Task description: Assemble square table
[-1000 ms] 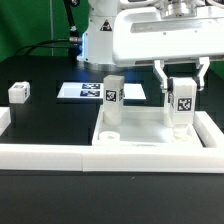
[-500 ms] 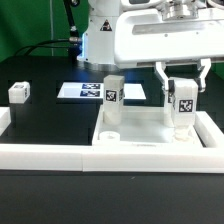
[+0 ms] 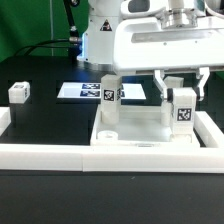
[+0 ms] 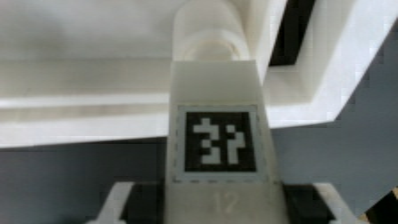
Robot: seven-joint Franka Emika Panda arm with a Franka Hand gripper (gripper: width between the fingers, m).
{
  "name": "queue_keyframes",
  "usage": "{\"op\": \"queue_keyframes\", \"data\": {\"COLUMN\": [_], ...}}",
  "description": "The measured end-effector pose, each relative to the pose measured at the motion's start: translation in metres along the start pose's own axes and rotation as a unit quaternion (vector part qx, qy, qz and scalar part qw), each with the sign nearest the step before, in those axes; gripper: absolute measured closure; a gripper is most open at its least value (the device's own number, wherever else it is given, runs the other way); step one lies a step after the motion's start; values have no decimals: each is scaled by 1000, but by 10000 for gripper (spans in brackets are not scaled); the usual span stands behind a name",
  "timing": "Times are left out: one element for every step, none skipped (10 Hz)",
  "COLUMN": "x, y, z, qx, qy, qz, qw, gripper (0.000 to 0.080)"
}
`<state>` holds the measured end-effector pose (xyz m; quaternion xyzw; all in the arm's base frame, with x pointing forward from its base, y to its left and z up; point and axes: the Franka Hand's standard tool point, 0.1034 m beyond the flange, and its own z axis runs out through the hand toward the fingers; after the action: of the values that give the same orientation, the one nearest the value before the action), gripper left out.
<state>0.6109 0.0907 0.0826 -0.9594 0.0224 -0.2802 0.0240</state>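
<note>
Gripper (image 3: 181, 92) is clamped on a tagged leg (image 3: 181, 110), held upright at the tabletop (image 3: 140, 138) corner on the exterior view's right. I see another leg (image 3: 109, 98) standing at the left corner. Wrist view: same tagged leg (image 4: 217, 110) between the fingers, tabletop (image 4: 89, 70) beyond it.

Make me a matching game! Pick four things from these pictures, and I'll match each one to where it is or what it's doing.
Things:
A. gripper
B. marker board
C. tabletop
D. leftmost leg

Places or states:
1. sits alone on the black table
2. lies flat, carrying only tags
3. shut on the gripped leg
4. the upright leg stands on it

Pairs: A-3, B-2, C-4, D-1
</note>
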Motion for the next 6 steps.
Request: {"op": "queue_keyframes", "data": {"x": [-1, -1, -2, -1, -1, -2], "y": [-1, -2, -4, -5, -4, -5], "z": [1, 2, 2, 2, 2, 2], "qx": [-2, -7, -7, -5, -4, -4], "qy": [5, 19, 22, 17, 15, 14], "qz": [2, 2, 2, 2, 3, 3], "qw": [1000, 1000, 1000, 1000, 1000, 1000], "gripper": [508, 508, 508, 508, 508, 508]}}
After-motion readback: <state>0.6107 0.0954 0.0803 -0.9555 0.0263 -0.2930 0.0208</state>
